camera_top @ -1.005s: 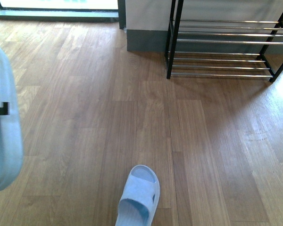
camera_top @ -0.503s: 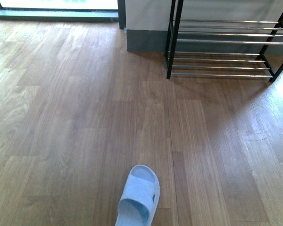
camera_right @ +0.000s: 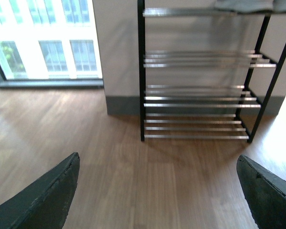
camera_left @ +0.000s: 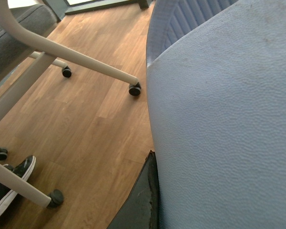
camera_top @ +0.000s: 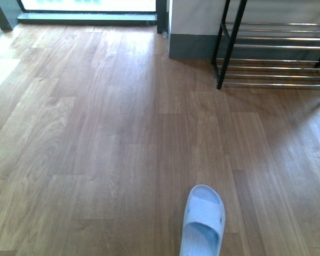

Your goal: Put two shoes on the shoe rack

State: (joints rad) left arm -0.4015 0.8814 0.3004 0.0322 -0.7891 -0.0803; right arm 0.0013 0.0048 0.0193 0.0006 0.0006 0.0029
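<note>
Wooden floor (camera_top: 96,133) lies below; right jaws gape wide (facing the shoe rack (camera_right: 195,98)), left jaws clamp a blue slipper (camera_left: 219,119).

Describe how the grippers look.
Right gripper: two dark grey, matte fingers with rounded, tapering tips. Left gripper: only a dark, scuffed edge shows; the slipper hides the rest. No cables or markings visible. Neither arm appears in the front view.

Home-like room: shoe rack (camera_right: 195,99), slipper (camera_top: 202,218) (wood floor (camera_top: 96,133)).
</note>
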